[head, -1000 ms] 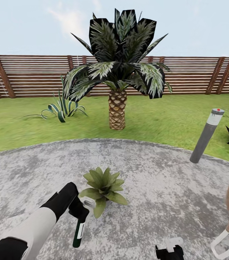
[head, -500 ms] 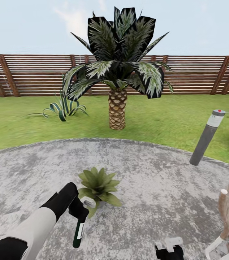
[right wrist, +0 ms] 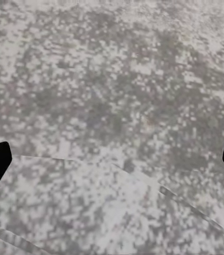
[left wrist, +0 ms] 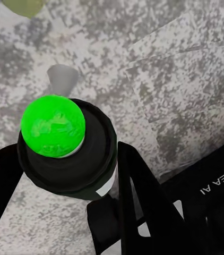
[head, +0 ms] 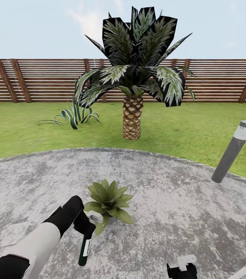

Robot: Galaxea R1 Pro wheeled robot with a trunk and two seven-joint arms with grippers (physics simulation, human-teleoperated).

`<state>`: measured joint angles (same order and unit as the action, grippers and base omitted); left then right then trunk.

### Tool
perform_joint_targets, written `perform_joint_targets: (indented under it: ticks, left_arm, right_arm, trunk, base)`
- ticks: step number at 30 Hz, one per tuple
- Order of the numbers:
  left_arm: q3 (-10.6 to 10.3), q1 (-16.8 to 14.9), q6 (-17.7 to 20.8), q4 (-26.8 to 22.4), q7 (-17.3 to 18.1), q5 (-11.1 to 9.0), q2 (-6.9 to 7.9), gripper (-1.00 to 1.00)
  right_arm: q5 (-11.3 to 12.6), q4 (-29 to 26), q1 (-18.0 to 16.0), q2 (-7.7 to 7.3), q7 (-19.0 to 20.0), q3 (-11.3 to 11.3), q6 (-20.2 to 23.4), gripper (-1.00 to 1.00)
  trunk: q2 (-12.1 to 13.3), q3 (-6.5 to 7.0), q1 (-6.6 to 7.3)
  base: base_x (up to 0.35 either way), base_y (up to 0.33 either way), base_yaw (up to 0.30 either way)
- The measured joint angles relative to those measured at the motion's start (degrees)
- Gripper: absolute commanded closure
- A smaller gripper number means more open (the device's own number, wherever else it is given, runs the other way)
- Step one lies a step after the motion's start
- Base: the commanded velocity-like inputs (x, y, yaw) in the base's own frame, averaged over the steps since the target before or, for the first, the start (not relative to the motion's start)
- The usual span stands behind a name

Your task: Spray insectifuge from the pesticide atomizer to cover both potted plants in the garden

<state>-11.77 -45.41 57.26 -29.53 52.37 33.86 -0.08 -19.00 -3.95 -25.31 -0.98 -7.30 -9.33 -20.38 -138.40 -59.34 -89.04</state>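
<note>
The black left gripper (head: 85, 228) is clamped on the slim dark green pesticide atomizer (head: 84, 250) – just beside the leafy green potted rosette (head: 108, 200) – right gripper (head: 182, 268) spread wide.

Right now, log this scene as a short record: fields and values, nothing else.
left gripper: shut on the pesticide atomizer, bottle hanging down
spray head: beside the potted plant
potted plant: on the grey patio, just ahead of the left gripper
right gripper: open, nothing between its fingertips, over paving
background: palm, agave, wooden fence, grey lamp post
</note>
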Motion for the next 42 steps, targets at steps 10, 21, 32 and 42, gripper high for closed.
perform_joint_targets:
  ticks: [10, 21, 32, 42]
  left_arm:
    - [-0.1, 0.4, 0.0, 0.7, 0.0, -0.1, -0.01, 1.00]
    - [-0.2, -2.6, 0.7, 0.4, -0.6, -0.3, -3.75, 1.00]
    - [-0.4, 2.3, -0.1, 0.8, -2.6, 0.4, -3.55, 1.00]
    - [-0.5, 0.8, 0.5, -0.3, -2.7, -0.1, -4.33, 1.00]
  right_arm:
    - [0.0, 0.0, 0.0, -0.02, 0.0, 0.0, 0.0, -1.00]
    - [0.0, 0.0, 0.0, 0.00, 0.0, 0.0, 0.0, -1.00]
    - [-0.1, 0.8, 1.1, -0.08, 0.1, 0.0, -0.1, -1.00]
    - [-0.1, 0.8, 1.1, -0.08, 0.0, 0.0, 0.0, -1.00]
  trunk:
    - [0.0, 0.00, -0.02]
    - [0.0, 0.01, -0.01]
    - [0.0, -0.01, -0.02]
    - [0.0, 0.01, -0.01]
  base:
    - [-0.069, -0.148, 0.000]
    - [-0.001, -0.002, 0.000]
    - [0.002, 0.000, 0.000]
    - [0.166, 0.000, 0.000]
